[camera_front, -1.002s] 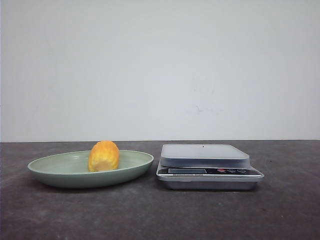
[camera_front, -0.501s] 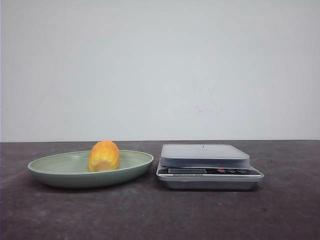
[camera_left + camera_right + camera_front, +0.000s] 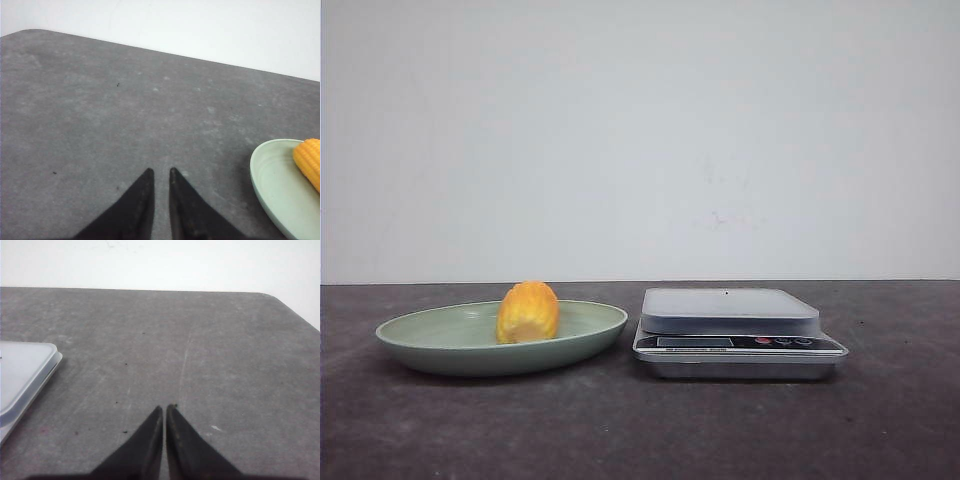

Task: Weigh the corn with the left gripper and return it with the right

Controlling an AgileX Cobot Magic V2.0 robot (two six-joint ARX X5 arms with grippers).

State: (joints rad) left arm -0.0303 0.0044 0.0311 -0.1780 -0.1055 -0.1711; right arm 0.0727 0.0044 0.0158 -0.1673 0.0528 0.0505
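the dark grey table [image 3: 640, 430] runs across the whole front view under a pale wall [image 3: 640, 140], and everything else sits on it. taking the scale as the landmark: the green plate [image 3: 430, 345], the widest thing on the table, lies just beside the scale on the side of the robot's left arm, its rim close to the scale's base but apart from it. the scale [image 3: 738, 335] itself is a low silver kitchen scale with a pale flat platform on top and a strip with a display and small buttons facing the camera; its platform is bare. the corn [image 3: 527, 312] stands in the plate, on the half of the plate nearer the scale, a stubby yellow-orange piece with its rounded end up. neither arm shows in the front view. in the left wrist view the left gripper [image 3: 159, 172] hangs over bare table on the far side of the plate from the scale, its two black fingers parted by only a narrow slit, holding nothing and touching nothing; the plate's rim [image 3: 257, 172] and part of the corn [image 3: 309, 160] show at the edge of that view. in the right wrist view the right gripper [image 3: 164, 408] hangs over bare table beyond the scale, away from the plate, its fingertips all but meeting and empty, with a corner of the scale [image 3: 25, 375] off to one side.
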